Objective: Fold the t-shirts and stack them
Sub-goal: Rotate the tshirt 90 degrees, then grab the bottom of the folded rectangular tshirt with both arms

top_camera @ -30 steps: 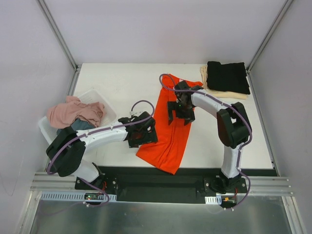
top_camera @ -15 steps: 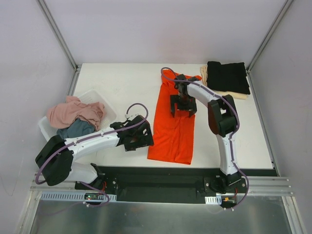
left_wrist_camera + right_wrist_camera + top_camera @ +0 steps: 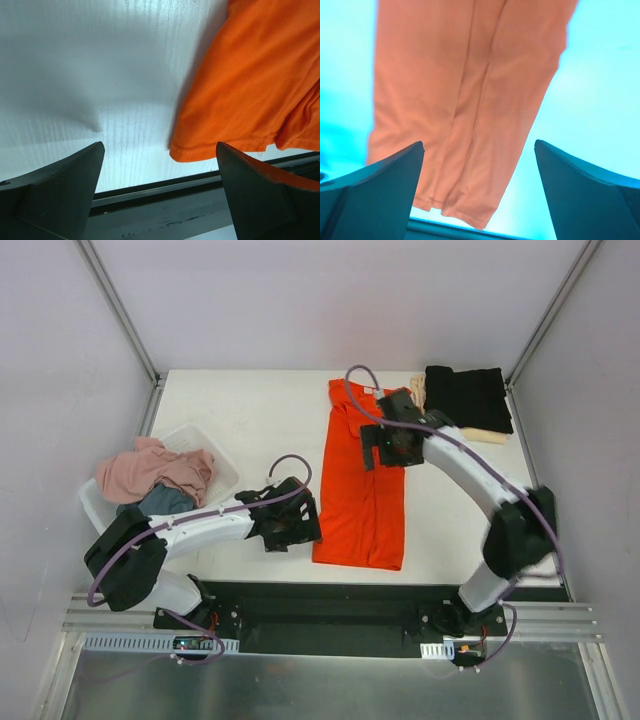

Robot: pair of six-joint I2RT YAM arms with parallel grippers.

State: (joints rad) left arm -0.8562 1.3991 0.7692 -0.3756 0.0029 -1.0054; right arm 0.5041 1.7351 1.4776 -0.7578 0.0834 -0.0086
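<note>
T-shirts in dusty pink (image 3: 150,470) and grey-blue (image 3: 160,502) lie heaped in the white tub (image 3: 222,472), left. The left gripper (image 3: 305,523), jaws wide and empty, hovers beside the near hem corner of the orange-red t-shirt (image 3: 362,500), a long mid-table strip probably awaiting its crosswise fold. The right gripper (image 3: 392,445), equally spread, hangs over its far half. A black t-shirt (image 3: 468,398) tops a cream t-shirt (image 3: 480,432), stacked far right.

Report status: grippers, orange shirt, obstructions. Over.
Left gripper open, empty, beside orange shirt at its near corner. Right gripper open, empty, above its far half. Shirt flat, long strip. Nothing lying on it.
</note>
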